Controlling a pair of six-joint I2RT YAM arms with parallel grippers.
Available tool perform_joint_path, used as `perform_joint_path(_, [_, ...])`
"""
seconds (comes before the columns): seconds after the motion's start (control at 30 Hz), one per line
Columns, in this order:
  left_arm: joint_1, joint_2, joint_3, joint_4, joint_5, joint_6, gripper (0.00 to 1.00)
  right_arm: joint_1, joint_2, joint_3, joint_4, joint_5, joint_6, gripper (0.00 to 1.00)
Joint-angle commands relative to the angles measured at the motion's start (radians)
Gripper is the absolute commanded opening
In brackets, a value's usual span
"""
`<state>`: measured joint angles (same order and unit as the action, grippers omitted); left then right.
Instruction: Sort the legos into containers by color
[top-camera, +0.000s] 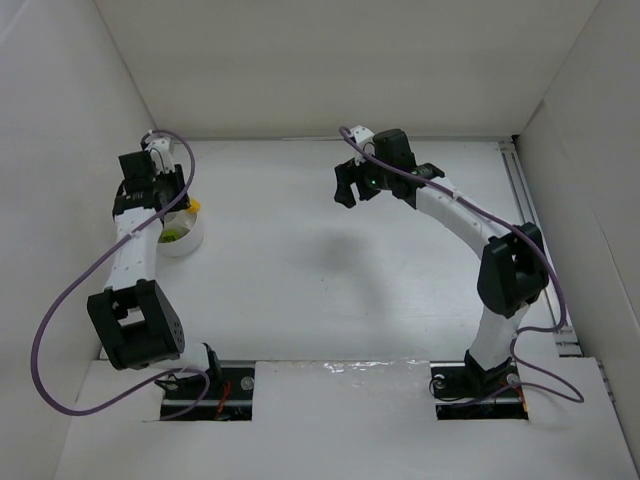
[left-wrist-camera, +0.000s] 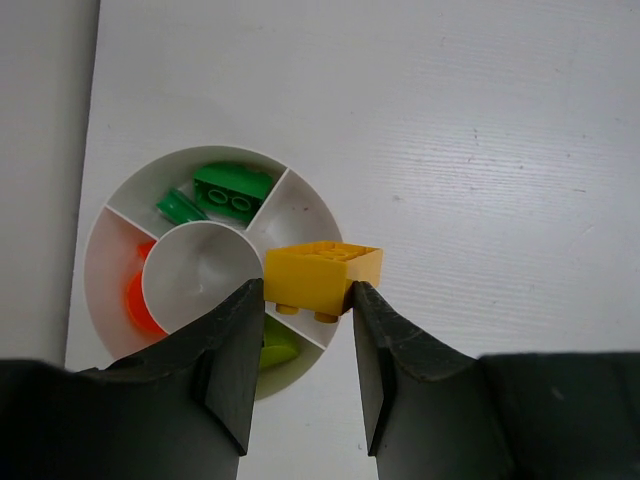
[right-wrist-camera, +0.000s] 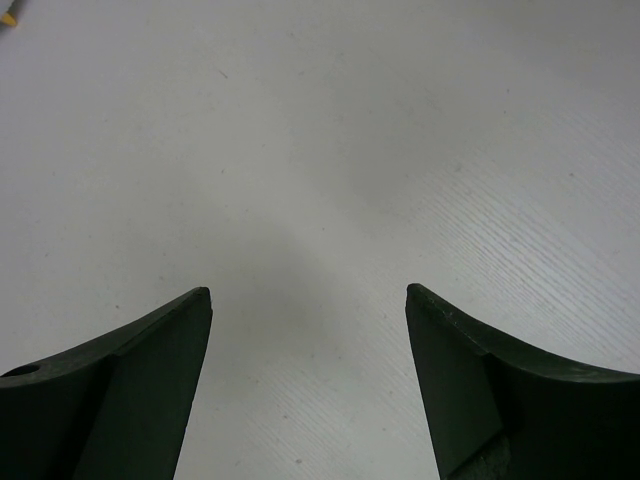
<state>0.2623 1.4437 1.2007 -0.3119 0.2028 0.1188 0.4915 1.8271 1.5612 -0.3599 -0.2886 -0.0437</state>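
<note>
My left gripper (left-wrist-camera: 307, 290) is shut on a yellow lego (left-wrist-camera: 322, 275), pinched by its sides between the two fingertips with its studs facing down. It hangs over the right rim of a round white container (left-wrist-camera: 296, 205) split into compartments around a central cup. One compartment holds two green legos (left-wrist-camera: 235, 190), another an orange one (left-wrist-camera: 140, 300), and a third a lime one (left-wrist-camera: 278, 345). In the top view this container (top-camera: 190, 243) sits at the left, under the left gripper (top-camera: 183, 200). My right gripper (top-camera: 358, 190) hovers at mid-table, open and empty (right-wrist-camera: 308, 292).
White walls enclose the table on the left, back and right. A metal rail (top-camera: 525, 200) runs along the right edge. A small yellow speck (right-wrist-camera: 8, 17) shows at the top left corner of the right wrist view.
</note>
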Motion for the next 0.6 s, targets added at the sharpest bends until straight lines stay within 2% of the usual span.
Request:
perform_joint_path(0.0, [-0.032,-0.037,0.051,-0.001,-0.077,0.039,0.19,0.01,0.006,0.051,0.01,-0.012,0.013,0.83])
perform_joint_path(0.2, [-0.084,-0.037,0.042,0.01,-0.167,0.068,0.18,0.01,0.006,0.051,0.01,-0.012,0.013,0.83])
perform_joint_path(0.57, [-0.084,-0.019,0.042,0.028,-0.264,0.111,0.16,0.01,0.015,0.051,0.01,-0.012,0.013,0.83])
